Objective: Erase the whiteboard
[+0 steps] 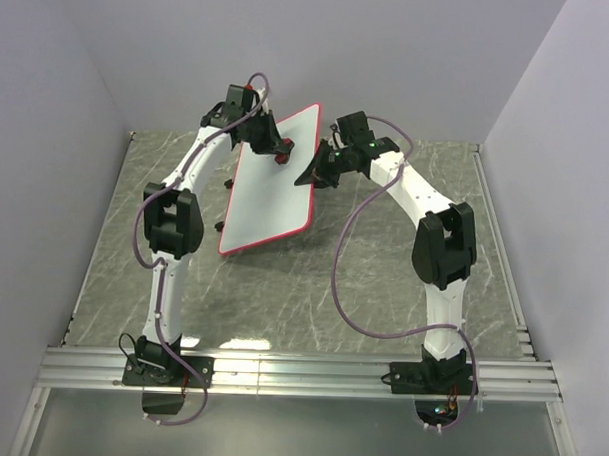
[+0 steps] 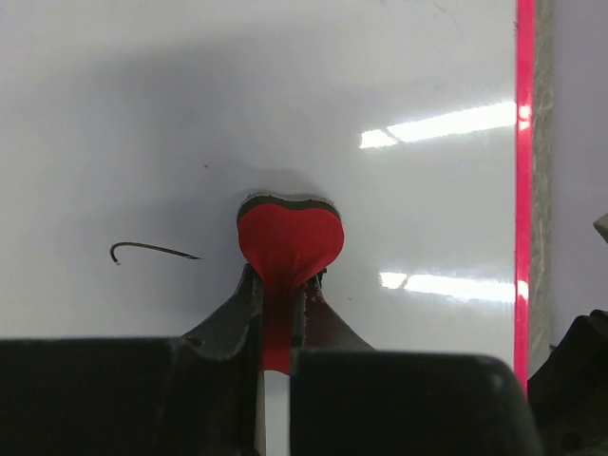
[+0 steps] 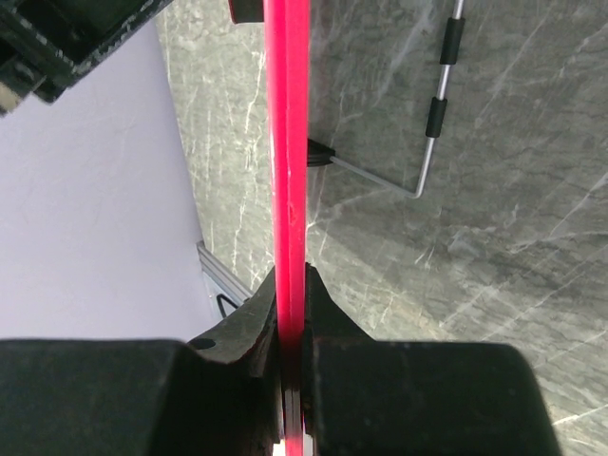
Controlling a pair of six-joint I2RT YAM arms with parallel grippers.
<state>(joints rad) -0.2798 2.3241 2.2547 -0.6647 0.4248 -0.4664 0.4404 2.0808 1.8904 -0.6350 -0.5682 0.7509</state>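
1. Whiteboard (image 1: 274,192): you will find it over the far middle of the table, between the two grippers. It is tilted rather than flat, with its far right corner highest. You cannot tell from the overhead view whether its near edge rests on the table.
2. Red rim (image 3: 285,142): a thin red band round the board. The right wrist view shows it edge-on.
3. Pen mark (image 2: 152,250): one short dark hooked stroke on the white face, left of the eraser and apart from it. The rest of the face that you can see is white, with two bright glare streaks.
4. Eraser (image 2: 289,239): a small red block with a dark felt edge, pressed against the board's face near its far end.
5. Left gripper (image 2: 282,285): its jaws are drawn in tight on the eraser's red body, holding it to the board.
6. Right gripper (image 3: 290,299): its jaws are clamped on the board's right edge, with the red rim running between the fingers.
7. Wire stand (image 3: 429,133): a bent metal rod with two black sleeves, fixed to the back of the board.
8. Table (image 1: 382,291): a grey-green marbled top under both arms.
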